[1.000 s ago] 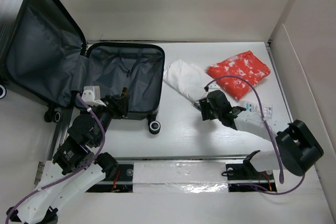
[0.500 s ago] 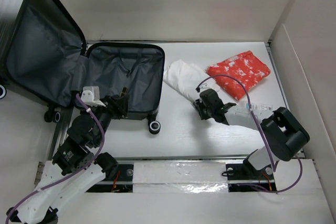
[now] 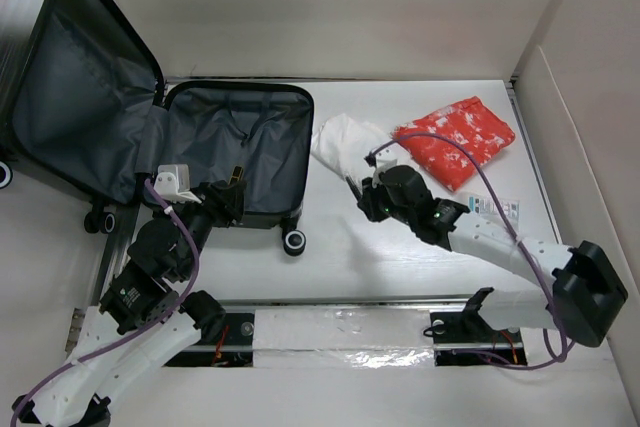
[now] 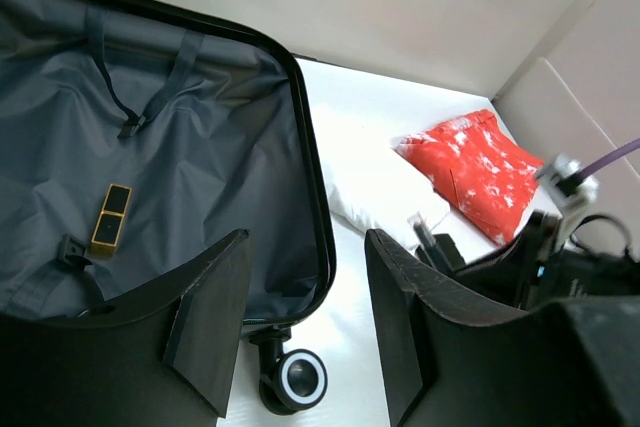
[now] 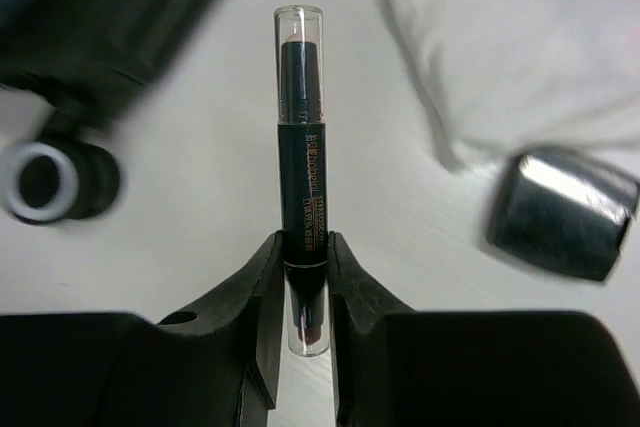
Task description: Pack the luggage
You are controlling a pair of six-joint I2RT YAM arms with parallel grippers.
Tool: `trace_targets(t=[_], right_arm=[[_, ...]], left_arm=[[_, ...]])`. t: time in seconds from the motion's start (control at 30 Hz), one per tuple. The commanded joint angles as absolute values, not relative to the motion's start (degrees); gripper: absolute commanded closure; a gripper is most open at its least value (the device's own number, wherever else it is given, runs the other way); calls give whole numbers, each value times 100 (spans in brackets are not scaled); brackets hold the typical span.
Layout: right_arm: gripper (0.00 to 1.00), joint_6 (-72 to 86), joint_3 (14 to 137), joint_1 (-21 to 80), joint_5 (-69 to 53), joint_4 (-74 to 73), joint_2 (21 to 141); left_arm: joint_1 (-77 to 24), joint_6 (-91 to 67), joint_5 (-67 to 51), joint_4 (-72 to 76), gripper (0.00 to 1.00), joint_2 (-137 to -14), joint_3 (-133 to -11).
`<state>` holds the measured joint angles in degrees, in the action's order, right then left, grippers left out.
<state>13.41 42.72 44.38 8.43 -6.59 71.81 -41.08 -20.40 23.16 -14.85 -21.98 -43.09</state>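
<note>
The luggage (image 3: 235,142) lies open at the left, its dark grey lined base flat on the table and its lid (image 3: 80,87) raised at its left. A small gold and black lipstick (image 4: 110,217) lies on the lining (image 4: 190,137). My left gripper (image 4: 307,239) hangs open over the luggage's near rim, by a caster wheel (image 4: 300,379), with nothing between its fingers. My right gripper (image 5: 301,245) is shut on a dark cosmetic stick with a clear cap (image 5: 301,147). It holds the stick above the table between the luggage and the white cloth (image 3: 345,142).
A red patterned pouch (image 3: 455,137) lies beside the white cloth at the back right. A small pale packet (image 3: 497,209) rests near the right arm. A blurred glossy black object (image 5: 565,212) shows by the cloth. White walls enclose the table, and a rail runs along its near edge.
My right gripper has closed on the cosmetic stick and swung left with it, towards the luggage. The left arm has not moved.
</note>
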Motion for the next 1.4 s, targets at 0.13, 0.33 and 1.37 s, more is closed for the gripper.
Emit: trace_targets(t=[0.13, 0.33, 1.37], right_arm=[[98, 1345, 6559, 4938, -157, 912, 8435], [32, 1371, 7472, 4992, -115, 1142, 9150], [5, 1951, 5300, 3182, 2285, -562, 9773]], left_arm=[[-4087, -1977, 2399, -1283, 54, -2206, -4298], [-4087, -2004, 2478, -1353, 55, -2118, -4307], [-4087, -1951, 2250, -1239, 54, -2030, -4280]])
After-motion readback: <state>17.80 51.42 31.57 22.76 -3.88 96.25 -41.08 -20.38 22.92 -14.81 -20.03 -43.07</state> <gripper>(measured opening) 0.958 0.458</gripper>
